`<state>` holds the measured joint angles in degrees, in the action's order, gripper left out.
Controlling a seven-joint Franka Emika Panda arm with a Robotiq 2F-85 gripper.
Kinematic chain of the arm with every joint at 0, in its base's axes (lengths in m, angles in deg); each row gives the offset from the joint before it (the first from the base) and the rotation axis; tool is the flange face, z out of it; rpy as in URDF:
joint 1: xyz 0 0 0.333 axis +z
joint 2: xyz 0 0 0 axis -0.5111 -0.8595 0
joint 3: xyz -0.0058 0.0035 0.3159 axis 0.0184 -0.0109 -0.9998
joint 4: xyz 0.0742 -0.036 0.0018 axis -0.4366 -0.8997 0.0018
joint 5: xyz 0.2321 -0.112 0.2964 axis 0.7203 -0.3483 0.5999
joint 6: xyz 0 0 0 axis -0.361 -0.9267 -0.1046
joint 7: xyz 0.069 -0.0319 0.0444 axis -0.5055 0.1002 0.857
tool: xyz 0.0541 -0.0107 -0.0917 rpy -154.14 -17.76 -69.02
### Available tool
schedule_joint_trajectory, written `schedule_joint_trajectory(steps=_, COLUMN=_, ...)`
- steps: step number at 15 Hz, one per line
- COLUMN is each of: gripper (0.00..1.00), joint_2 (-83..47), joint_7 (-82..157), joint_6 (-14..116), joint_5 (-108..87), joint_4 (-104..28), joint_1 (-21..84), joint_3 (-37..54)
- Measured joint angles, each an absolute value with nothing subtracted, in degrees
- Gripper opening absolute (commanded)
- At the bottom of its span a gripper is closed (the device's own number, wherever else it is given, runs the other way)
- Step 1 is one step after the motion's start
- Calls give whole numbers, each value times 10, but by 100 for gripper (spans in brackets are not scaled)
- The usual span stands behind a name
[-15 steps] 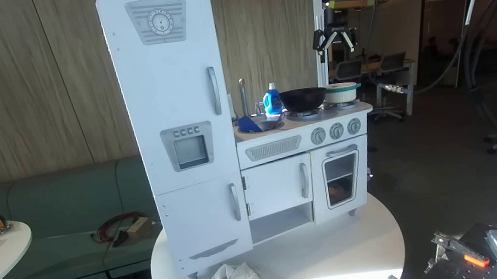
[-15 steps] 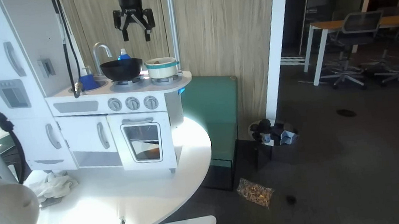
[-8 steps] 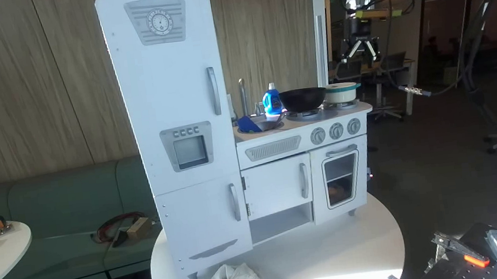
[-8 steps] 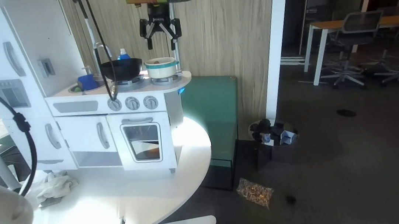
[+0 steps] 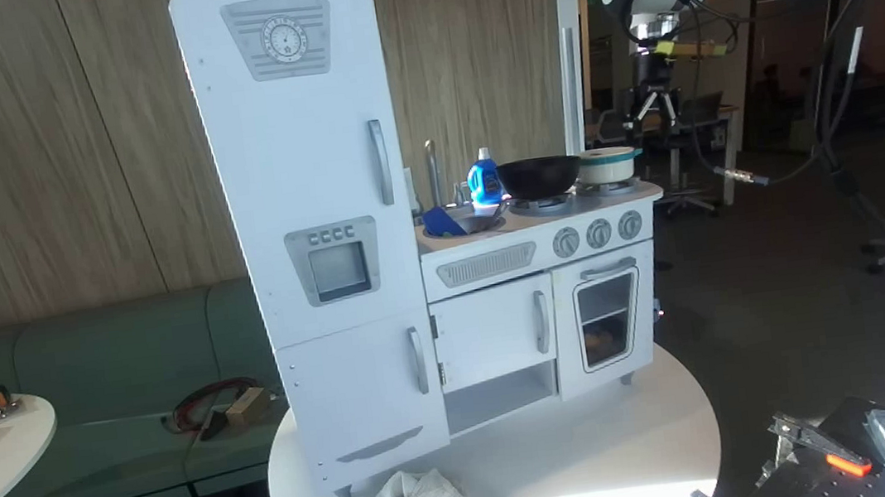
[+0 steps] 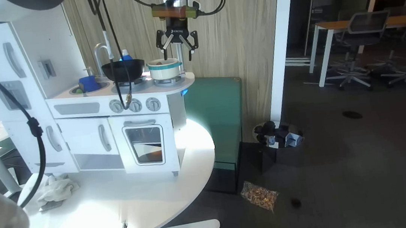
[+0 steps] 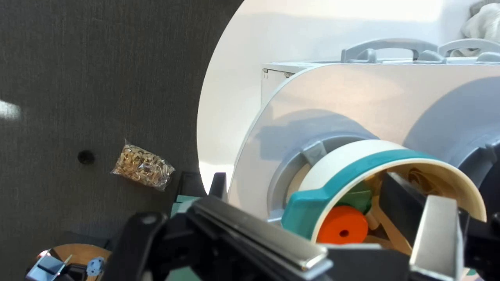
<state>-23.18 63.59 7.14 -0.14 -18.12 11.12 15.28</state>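
My gripper (image 6: 178, 55) is open and empty, pointing down close above the stove's outer end. It also shows in an exterior view (image 5: 652, 124), right of the pot. The nearest thing is a white pot with a teal rim and handles (image 6: 164, 72), on the outer burner (image 7: 279, 187). In the wrist view (image 7: 308, 195), one finger stands over the opening of the pot (image 7: 332, 171) and the other beside it, over the counter's edge. I cannot tell whether either touches it. Inside lie an orange disc with a hole (image 7: 342, 225), a green piece (image 7: 356, 200) and tan pieces, partly hidden.
A black pan (image 5: 541, 179) sits on the neighbouring burner. Behind it stand a blue bottle (image 5: 485, 179) and a faucet (image 5: 434, 174). The sink holds a blue item (image 6: 89, 83). A tall toy fridge (image 5: 307, 155) flanks the counter. A cable (image 6: 115, 55) hangs before the pan.
My open gripper has moved right and down in both exterior views, from above the pan and pot to low by the pot. The hanging cable moved along with the arm. The kitchen things stayed put.
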Motion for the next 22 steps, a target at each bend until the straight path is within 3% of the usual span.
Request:
schedule_joint_trajectory(steps=12, gripper=100, joint_2=-306, joint_7=666, joint_6=80, joint_5=75, joint_4=-106, joint_1=82, joint_3=135)
schedule_joint_trajectory(steps=13, gripper=75, joint_2=-312, joint_7=666, joint_6=80, joint_5=77, joint_4=-101, joint_1=80, joint_3=135)
schedule_joint_trajectory(steps=14, gripper=73, joint_2=-317, joint_7=666, joint_6=80, joint_5=78, joint_4=-96, joint_1=79, joint_3=135)
schedule_joint_trajectory(steps=21, gripper=19, joint_2=-319, joint_7=662, joint_6=80, joint_5=88, joint_4=-64, joint_1=79, joint_3=134)
schedule_joint_trajectory(steps=22, gripper=19, joint_2=-319, joint_7=659, joint_6=80, joint_5=90, joint_4=-61, joint_1=79, joint_3=134)
